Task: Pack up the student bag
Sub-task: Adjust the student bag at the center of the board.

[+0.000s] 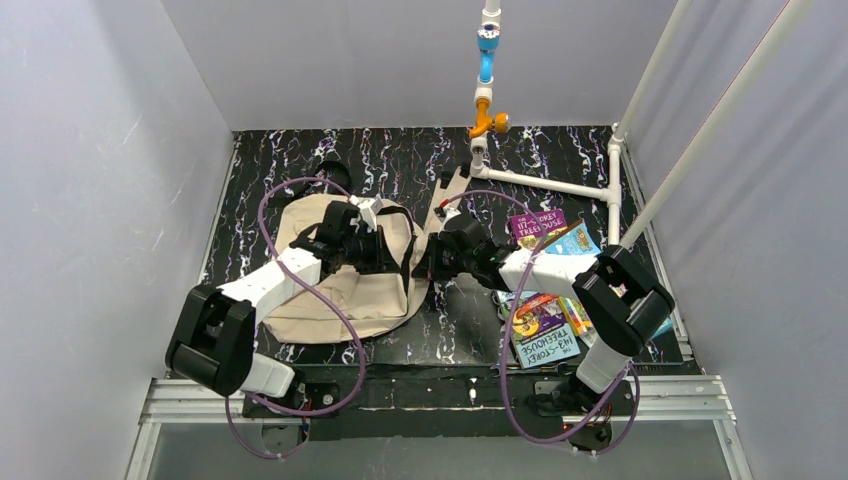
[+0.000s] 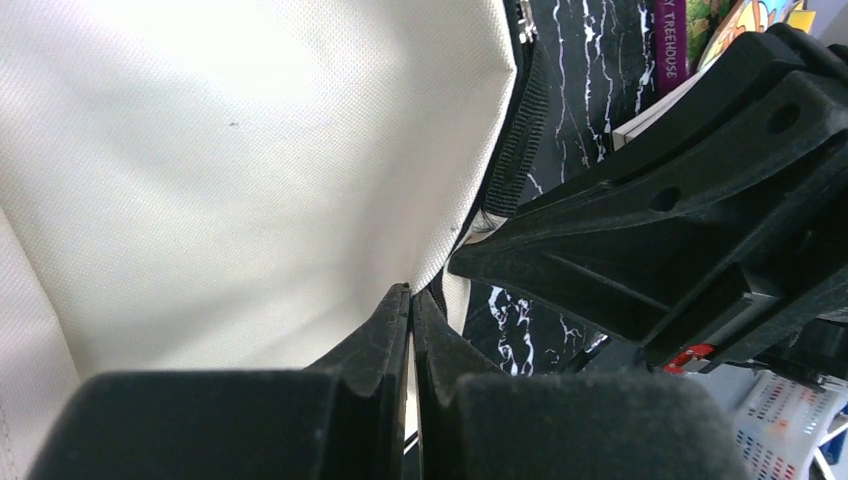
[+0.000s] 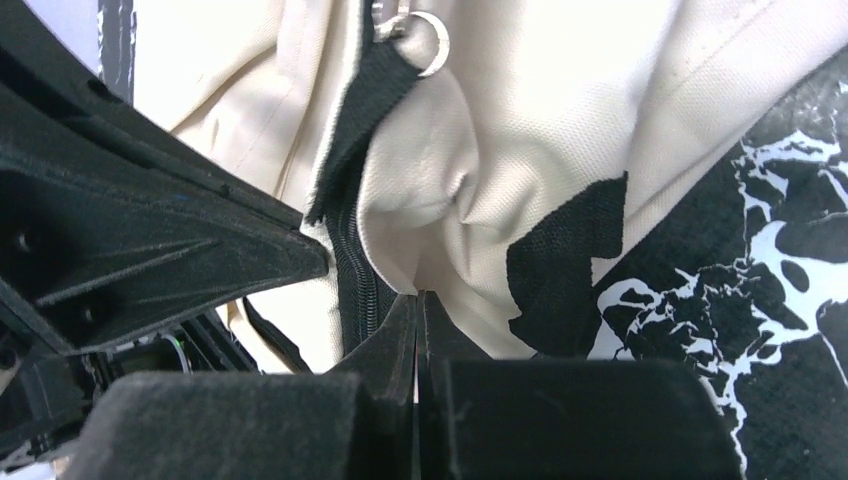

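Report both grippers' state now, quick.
Left gripper: jaws shut, apparently pinching the edge of the student bag.
Right gripper: jaws shut on student bag fabric beside the zipper.

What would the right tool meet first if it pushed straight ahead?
The bag: its beige cloth sits right at the right tool, at its closed tips beside the zipper, probably already pinched.

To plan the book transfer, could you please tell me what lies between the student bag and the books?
Top view: bare marbled table, crossed above by the right arm and its purple cable.
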Robot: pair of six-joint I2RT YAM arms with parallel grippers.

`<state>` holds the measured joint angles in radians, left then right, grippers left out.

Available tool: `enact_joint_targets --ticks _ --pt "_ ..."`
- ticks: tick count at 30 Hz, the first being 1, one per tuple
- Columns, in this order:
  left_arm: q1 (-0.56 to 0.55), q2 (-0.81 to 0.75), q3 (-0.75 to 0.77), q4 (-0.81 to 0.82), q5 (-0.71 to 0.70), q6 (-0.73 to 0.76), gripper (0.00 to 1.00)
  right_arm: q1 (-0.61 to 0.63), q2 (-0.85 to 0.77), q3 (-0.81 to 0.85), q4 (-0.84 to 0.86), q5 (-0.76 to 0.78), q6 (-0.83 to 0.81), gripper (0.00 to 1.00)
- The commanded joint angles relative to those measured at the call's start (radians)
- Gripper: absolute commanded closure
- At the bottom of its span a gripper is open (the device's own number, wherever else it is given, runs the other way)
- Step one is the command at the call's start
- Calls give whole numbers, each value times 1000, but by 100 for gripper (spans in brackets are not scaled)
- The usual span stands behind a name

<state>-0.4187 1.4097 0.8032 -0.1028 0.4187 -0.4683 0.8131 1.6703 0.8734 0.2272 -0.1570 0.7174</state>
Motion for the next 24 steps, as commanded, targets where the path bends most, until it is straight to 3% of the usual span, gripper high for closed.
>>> enact_joint_targets --ticks 1,4,9,13,16,18,20,24 --pt "8 -98 -64 -18 -133 24 100 -18 -14 -40 -210 251 56 99" --pt "7 -124 -84 -25 -156 26 100 -31 0 -86 -182 242 100 99" --pt "7 -140 -114 -5 -157 19 100 -81 9 -164 -18 69 145 99" --pt "7 -152 -137 14 -133 22 100 -172 45 -245 283 -232 221 99" --pt "8 -158 -155 34 -115 19 100 -218 59 -328 566 -358 327 99" --pt "7 -162 -160 42 -96 20 100 -202 37 -276 478 -373 240 99" --pt "7 -165 -169 69 -63 16 100 -154 -28 -162 185 -279 45 97" --pt "8 -165 -176 97 0 4 100 -106 -137 -30 -81 -123 -176 68"
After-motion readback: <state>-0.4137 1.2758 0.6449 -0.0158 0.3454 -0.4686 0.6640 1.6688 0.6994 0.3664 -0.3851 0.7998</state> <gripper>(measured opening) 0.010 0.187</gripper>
